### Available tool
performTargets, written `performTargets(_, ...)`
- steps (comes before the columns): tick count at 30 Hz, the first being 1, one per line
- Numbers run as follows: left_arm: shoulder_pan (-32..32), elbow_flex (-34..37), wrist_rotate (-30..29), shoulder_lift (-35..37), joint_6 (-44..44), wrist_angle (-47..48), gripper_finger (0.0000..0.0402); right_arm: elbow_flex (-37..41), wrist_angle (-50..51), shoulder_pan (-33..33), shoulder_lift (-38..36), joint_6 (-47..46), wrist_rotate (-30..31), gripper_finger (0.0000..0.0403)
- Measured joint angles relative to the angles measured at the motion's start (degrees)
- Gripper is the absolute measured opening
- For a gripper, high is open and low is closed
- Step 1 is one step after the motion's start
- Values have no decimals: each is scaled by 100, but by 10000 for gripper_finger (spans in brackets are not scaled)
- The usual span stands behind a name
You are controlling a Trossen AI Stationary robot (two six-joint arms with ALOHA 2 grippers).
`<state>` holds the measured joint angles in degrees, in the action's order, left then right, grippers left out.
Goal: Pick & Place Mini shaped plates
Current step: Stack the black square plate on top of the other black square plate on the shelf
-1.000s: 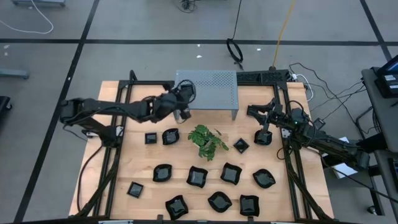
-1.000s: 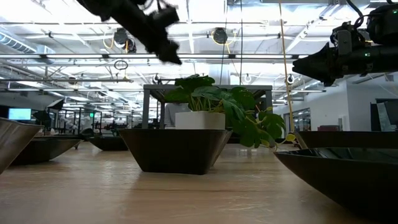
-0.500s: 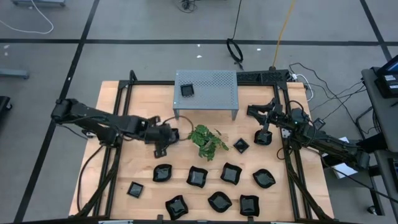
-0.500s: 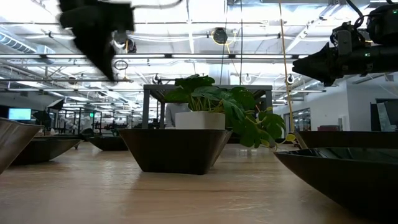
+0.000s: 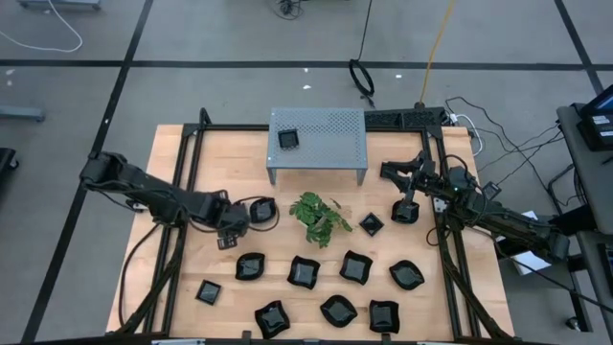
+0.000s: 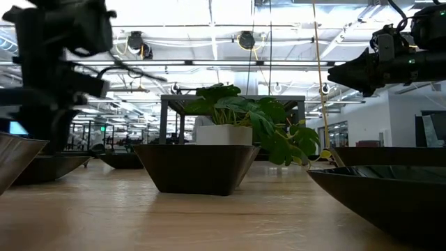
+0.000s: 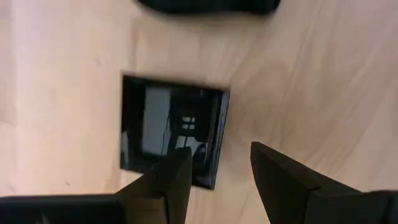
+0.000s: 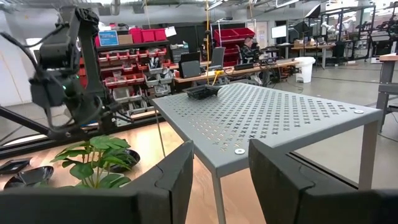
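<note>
A: Starting at the left of the overhead picture, what does the left arm have below it?

B: The left gripper (image 5: 227, 233) hangs over a small square plate (image 7: 174, 130) on the wooden table (image 5: 182, 316). Its fingers (image 7: 168, 180) stand apart with nothing between them. In the left wrist view one finger overlaps the plate's near edge and the other sits just off its corner.

A: Which way does the plate lie from the gripper?

B: Straight ahead of the fingertips, almost underneath. It is square, so it has no long axis. Its sides run close to parallel with the fingers, a little skewed. The left arm is far nearer to it than the right.

A: And further right?

B: A round plate (image 5: 261, 211) lies at about two o'clock from the left gripper, just beside it. The green plant (image 5: 319, 217) is at centre. At twelve o'clock from the plant stands the grey shelf (image 5: 321, 134), with one plate (image 5: 288, 138) already on it. The other plates (image 5: 356, 266) are spread across the near half of the table. The right gripper (image 5: 391, 172) waits at the right edge, open and empty.

A: What does one view add?

B: The overhead hides the square plate under the gripper. Only the wrist camera shows it
</note>
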<state>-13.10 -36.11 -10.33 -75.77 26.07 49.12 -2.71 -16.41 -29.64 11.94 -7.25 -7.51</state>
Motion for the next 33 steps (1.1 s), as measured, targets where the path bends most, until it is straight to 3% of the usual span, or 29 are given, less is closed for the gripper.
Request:
performTargets(7, -4, 515, -108, 24, 108, -694, 170, 1, 0, 0, 0, 1, 0, 142)
performTargets(33, -6, 548, -868, 2, -523, -949, 170, 1, 2, 0, 0, 1, 0, 141)
